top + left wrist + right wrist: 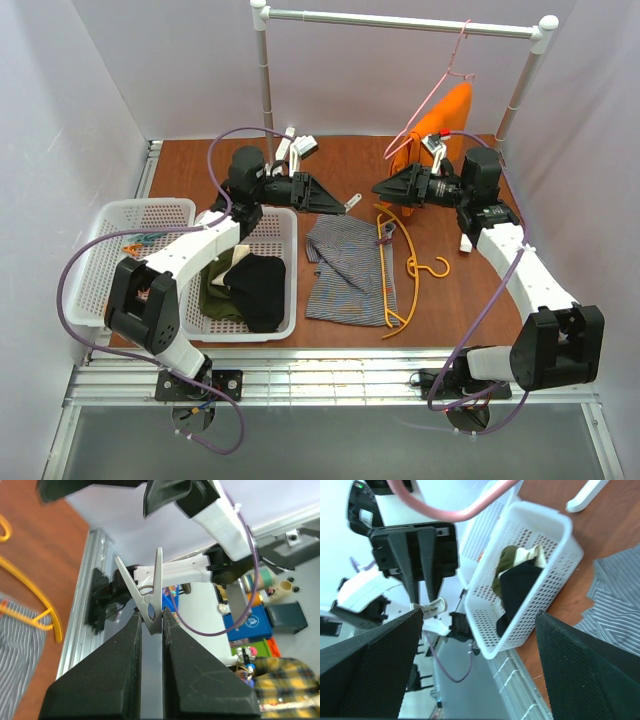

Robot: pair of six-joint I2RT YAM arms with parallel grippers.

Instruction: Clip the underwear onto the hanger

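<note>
A: Left claw [338, 202] status?
B: Clenched on a pale plastic clothes peg [153, 597]. Right claw [380, 190]: released, fingers wide apart.
A: Grey striped underwear [345, 270]?
B: Flat on the brown table [340, 165], with the yellow-orange plastic hanger [387, 290] lying on its right edge

Hanger [30, 587] in full view from above (sharp too).

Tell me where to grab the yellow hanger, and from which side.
Grip the hanger at the base of its hook, from straight above with the open right gripper. It lies flat, and that part rests on bare table, right of the underwear.
</note>
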